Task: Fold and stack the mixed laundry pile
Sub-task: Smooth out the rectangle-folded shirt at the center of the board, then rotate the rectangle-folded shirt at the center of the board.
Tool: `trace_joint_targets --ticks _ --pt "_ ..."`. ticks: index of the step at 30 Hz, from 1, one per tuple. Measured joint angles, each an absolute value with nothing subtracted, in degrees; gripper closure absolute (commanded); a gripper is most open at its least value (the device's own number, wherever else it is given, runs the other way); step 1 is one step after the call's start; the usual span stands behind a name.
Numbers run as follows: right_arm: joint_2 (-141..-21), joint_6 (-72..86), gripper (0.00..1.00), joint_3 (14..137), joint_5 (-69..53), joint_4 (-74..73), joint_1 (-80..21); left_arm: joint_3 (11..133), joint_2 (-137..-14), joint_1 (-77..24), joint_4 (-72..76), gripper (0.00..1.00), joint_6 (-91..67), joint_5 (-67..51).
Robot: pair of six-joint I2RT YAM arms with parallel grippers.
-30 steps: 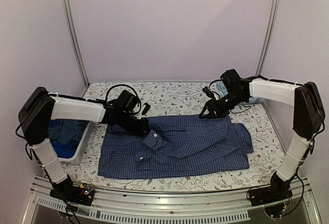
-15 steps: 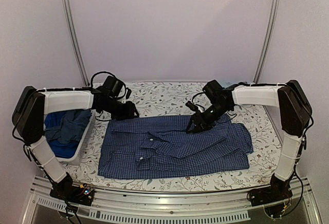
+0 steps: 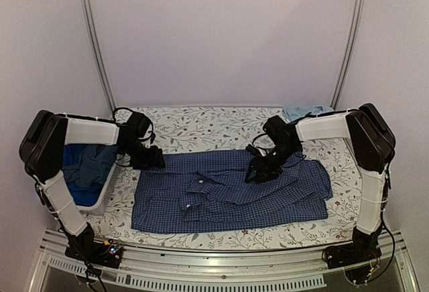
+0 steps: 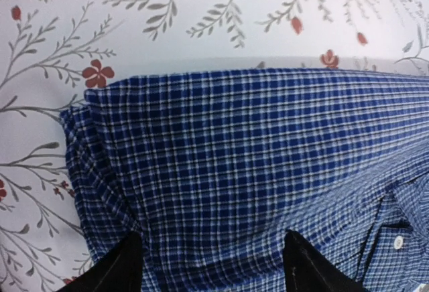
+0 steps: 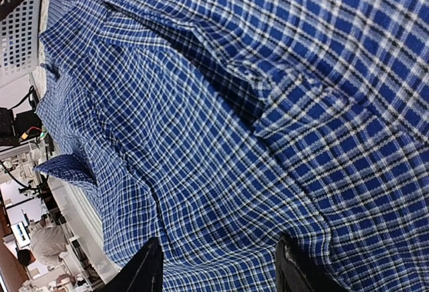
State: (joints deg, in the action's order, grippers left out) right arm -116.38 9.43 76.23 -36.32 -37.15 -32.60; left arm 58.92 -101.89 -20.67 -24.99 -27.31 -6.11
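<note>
The dark blue small-check shirt (image 3: pixel 228 191) lies spread flat across the middle of the flowered table, sleeves folded in and buttoned cuffs up. My left gripper (image 3: pixel 151 158) hangs low over the shirt's far-left corner (image 4: pixel 221 144); its jaws stand wide apart, with only flat cloth beneath them (image 4: pixel 214 265). My right gripper (image 3: pixel 258 170) hovers over the shirt's upper middle, open, with smooth checked fabric (image 5: pixel 221 138) under its two fingers (image 5: pixel 144 268). More blue garments (image 3: pixel 84 168) of the laundry pile sit in the basket. A light-blue piece (image 3: pixel 301 112) lies at the back right.
A white plastic basket (image 3: pixel 107 195) stands at the table's left edge, close to my left arm. The flowered tablecloth (image 3: pixel 208 124) shows behind the shirt. Metal frame posts rise at both back corners.
My left gripper drew back from a sleeve cuff towards the far-left corner and opened, leaving the cloth spread there. My right gripper moved from the shirt's far edge down and left over it.
</note>
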Motion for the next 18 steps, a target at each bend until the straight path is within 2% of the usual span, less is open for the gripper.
trace_joint_targets --ticks 1,2,8,12,15,18 --pt "-116.07 9.52 0.41 76.51 -35.7 -37.93 -32.4 58.83 -100.64 -21.52 -25.19 0.03 -25.8 -5.17" --pt "-115.55 9.72 0.4 76.77 -34.83 -38.76 -32.25 58.83 -98.8 -22.57 -25.08 0.01 -24.16 -4.51" --pt "-104.81 13.32 0.41 74.5 -32.58 -41.43 -30.96 60.9 -89.34 -26.2 -16.93 0.0 -20.45 -4.05" --pt "-97.01 17.45 0.41 64.16 -32.6 -40.27 -30.85 71.72 -98.37 -25.98 -15.99 0.0 -17.06 -6.13" --pt "-95.46 21.04 0.41 56.53 -31.64 -40.18 -30.89 81.14 -109.47 -26.5 -17.78 0.06 -13.32 -8.14" --pt "-95.46 23.97 0.41 52.97 -30.09 -40.1 -30.89 84.09 -116.09 -27.66 -21.23 0.18 -9.89 -9.21"
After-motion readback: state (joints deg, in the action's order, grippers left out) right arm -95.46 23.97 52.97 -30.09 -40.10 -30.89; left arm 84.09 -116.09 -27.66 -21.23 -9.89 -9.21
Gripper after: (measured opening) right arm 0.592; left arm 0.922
